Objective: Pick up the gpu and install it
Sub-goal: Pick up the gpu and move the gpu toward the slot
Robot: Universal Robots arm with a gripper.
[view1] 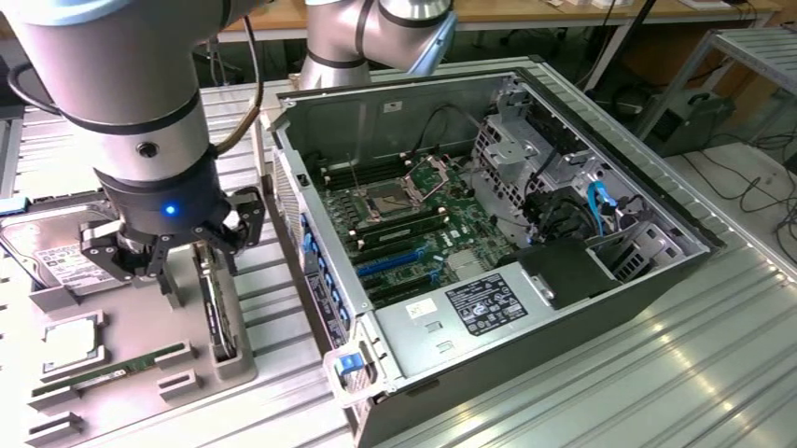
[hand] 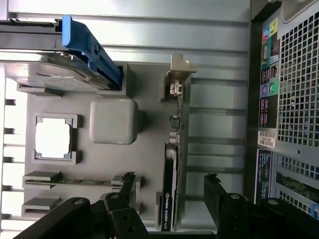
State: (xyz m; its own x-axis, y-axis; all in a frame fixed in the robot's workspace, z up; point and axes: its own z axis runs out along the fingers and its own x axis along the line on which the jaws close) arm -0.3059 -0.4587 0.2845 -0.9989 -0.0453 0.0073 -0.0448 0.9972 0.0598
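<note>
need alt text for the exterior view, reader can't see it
The robot's open end effector hangs over the gpu, which stands on edge in a grey parts tray on the exterior view's left. An open computer case lies beside it, its motherboard exposed.

Gpu [hand: 175, 144]: thin green circuit-board card with a black fan housing on one face and a silver metal end bracket [hand: 180, 69]. It stands upright on its long edge, seated in a narrow slot of the grey holder tray [hand: 149, 164], on the side nearest the computer case [hand: 294, 99]. Not yet installed.
</note>
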